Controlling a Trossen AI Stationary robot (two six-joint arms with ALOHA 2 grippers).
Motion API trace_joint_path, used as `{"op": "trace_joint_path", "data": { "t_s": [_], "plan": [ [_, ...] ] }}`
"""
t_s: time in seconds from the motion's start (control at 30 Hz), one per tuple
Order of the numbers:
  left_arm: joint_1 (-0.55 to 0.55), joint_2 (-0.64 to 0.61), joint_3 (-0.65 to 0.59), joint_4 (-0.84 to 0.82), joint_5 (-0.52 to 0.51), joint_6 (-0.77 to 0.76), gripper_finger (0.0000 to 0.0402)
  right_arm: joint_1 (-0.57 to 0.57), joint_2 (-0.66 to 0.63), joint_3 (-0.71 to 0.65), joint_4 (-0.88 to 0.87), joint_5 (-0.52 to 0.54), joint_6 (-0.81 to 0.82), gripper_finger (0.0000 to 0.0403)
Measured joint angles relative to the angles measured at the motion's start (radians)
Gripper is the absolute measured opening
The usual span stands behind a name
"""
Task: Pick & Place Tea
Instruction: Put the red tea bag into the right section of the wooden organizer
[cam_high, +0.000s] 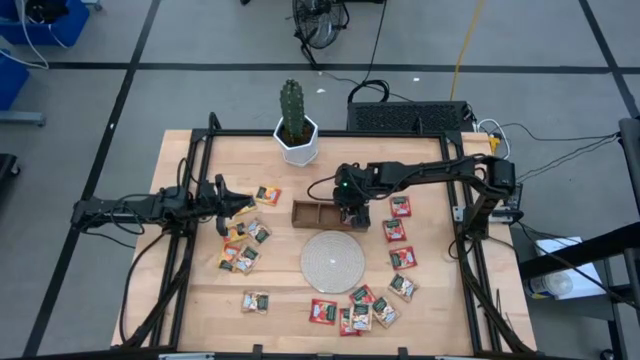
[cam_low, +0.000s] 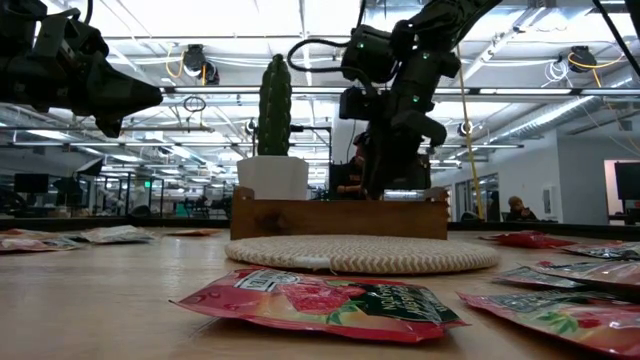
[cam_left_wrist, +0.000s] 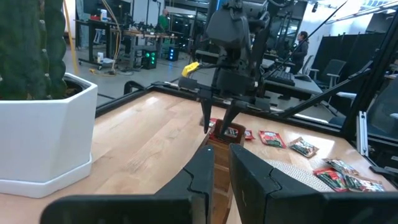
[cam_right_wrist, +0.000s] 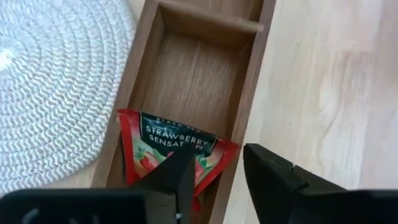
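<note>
Right pincer above red sachet.

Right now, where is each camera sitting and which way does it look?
High view: above the table, looking straight down; both arms show, right gripper over the tray.
Low view: at table-top height, looking level across the disc to the tray; both arms come in from above.
Left wrist view: on the left arm, looking past its shut fingers at the right gripper.
Right wrist view: looking down past its fingers into the tray, at a red sachet.
All four share the tray.
</note>
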Motion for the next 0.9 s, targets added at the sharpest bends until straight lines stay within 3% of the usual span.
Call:
{"op": "trace_joint_path", "data": {
  "t_s": [0.4,0.73,0.9],
  "plan": [
    [0.0,0.0,0.0,0.0,0.0,0.0,0.0051,-0.004,-0.022,0.0,0.005,0.001,-0.018,0.0065],
    [0.0,0.0,0.0,0.0,0.0,0.0,0.0051,-0.006,-0.017,0.0,0.022,0.0,0.009,0.0137],
    [0.0,0.0,0.0,0.0,0.0,0.0,0.0051,-0.007,0.002,0.0,0.033,-0.001,0.011,0.0152]
  ]
}}
